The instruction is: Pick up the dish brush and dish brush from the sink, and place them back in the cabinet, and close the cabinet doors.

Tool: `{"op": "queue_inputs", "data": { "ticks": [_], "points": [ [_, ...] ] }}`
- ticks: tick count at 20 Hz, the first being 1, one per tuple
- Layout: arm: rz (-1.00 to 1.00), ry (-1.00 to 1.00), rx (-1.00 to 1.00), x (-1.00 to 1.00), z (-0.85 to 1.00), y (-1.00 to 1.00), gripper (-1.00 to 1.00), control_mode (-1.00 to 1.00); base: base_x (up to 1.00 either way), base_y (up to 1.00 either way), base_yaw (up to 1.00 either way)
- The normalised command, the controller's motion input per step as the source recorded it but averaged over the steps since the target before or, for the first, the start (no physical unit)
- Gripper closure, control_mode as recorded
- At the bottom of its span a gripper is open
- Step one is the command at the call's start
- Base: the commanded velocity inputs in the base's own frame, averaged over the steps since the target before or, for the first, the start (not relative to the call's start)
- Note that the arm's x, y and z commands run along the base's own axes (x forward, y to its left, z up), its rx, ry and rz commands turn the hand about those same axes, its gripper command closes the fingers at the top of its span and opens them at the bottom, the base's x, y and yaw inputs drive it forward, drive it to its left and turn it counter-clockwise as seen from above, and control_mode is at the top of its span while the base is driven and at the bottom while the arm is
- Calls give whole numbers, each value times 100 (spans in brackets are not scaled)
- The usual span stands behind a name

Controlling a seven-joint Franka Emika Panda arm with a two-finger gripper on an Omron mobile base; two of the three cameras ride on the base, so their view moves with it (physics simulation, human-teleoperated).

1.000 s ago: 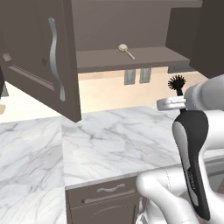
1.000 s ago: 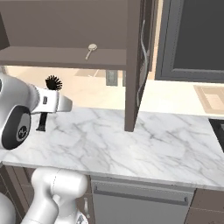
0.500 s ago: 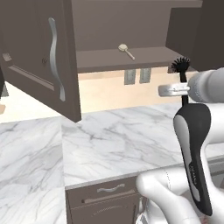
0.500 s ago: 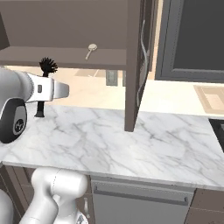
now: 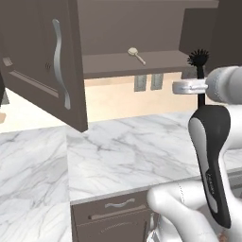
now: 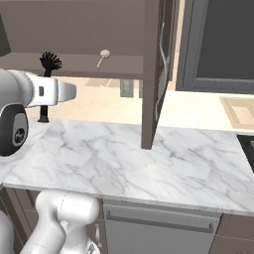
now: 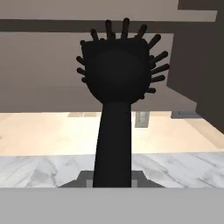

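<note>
My gripper (image 5: 201, 88) is shut on the thin handle of the black dish brush (image 5: 198, 57), holding it upright with the bristly head on top. The head (image 6: 49, 62) is level with the shelf of the open cabinet (image 5: 118, 64), in front of its right end. In the hand view the black brush (image 7: 116, 74) stands straight up from the gripper (image 7: 112, 181). The cream dish brush (image 5: 136, 54) lies on the shelf (image 6: 89, 64), further left; it also shows as a cream brush (image 6: 103, 55) from the right. Both cabinet doors stand open: left door (image 5: 47, 56), right door (image 6: 154, 74). The sink is mostly out of view.
A marble counter (image 5: 123, 156) runs below the cabinet, with a drawer front (image 5: 118, 208) under it. Wall outlets (image 5: 147, 82) sit on the cream backsplash. Dark-panelled wall cabinets (image 6: 218, 44) hang to the right of the open right door.
The gripper has lifted the black brush from below the shelf edge up to shelf height. The cream brush and the doors have not moved.
</note>
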Motion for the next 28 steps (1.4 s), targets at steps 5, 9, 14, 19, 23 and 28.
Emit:
{"op": "queue_inputs", "data": {
  "ticks": [5, 9, 14, 19, 23, 28],
  "points": [
    [0, -3, 0, 11, 40, 9, 100, -100, 0, 0, 0],
    [0, 0, 0, 18, 41, 12, 100, -100, 0, 0, 0],
    [0, 0, 0, 28, 21, 10, 100, -100, 0, 0, 0],
    [0, 0, 0, 42, 0, 14, 100, -100, 0, 0, 0],
    [2, 0, 0, 34, 0, 20, 100, -100, 0, 0, 0],
    [4, 0, 0, 32, 0, 20, 100, -100, 0, 0, 0]
  ]
}}
